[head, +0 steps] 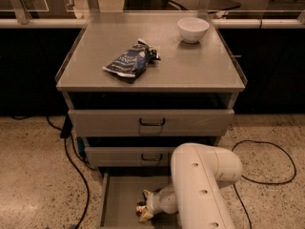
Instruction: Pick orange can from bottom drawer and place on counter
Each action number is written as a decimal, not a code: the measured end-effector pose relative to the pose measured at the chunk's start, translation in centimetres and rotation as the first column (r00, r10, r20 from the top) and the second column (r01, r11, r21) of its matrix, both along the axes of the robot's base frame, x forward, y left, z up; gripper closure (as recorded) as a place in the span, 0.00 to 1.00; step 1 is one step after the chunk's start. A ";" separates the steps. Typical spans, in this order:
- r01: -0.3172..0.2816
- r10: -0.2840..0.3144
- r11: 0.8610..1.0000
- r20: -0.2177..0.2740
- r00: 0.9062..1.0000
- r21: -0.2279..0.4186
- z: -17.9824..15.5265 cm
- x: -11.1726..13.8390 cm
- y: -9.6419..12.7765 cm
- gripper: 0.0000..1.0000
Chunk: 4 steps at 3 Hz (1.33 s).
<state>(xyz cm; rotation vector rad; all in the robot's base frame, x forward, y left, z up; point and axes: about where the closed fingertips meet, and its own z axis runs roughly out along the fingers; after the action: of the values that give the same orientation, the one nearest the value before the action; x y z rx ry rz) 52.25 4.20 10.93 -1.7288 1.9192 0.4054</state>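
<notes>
jaws: down inside the open drawer (116, 194), near its middle, low in the view, reaching leftward off the pale wrist (162, 202). they are wide, but cannot tell whether they are closing or closed on anything; the end of the arm blurs into what lies at it.

can (141, 214): a small pale-gold shape with dark marks, right at the jaws, on the drawer floor. touching or just beside them, cannot tell which. upright or on its side, cannot tell.

arm (202, 185): thick white link coming in from the lower right, covering the right half of the drawer and part of the fronts above.

drawer: lowest of three, pulled out toward the camera, grey floor bare on its left side.

middle drawer (124, 156) and top drawer (105, 123): grey fronts, each with a black handle, stacked above the open one. a dark gap shows over the top drawer.

surface (190, 66): grey, flat, low raised side edges. dark blue bag (129, 61) lies crumpled left of centre. white bowl (193, 29) stands at the back right, well apart from the bag.

floor (33, 175): speckled. black cable (71, 166) runs down the left of the cabinet; another cable (279, 168) loops on the right.
</notes>
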 end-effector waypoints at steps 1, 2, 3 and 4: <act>0.000 0.000 1.000 0.000 1.000 0.000 0.0 0.0 0.0 0.44; 0.000 0.000 1.000 0.000 1.000 0.000 0.0 0.0 0.0 0.75; 0.000 0.000 1.000 0.000 1.000 0.000 0.0 0.0 0.0 1.00; 0.000 0.000 1.000 0.000 1.000 0.000 0.0 0.0 0.0 1.00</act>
<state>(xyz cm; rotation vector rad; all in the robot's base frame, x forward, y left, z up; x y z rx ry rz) 52.25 4.21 10.93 -1.7289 1.9192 0.4056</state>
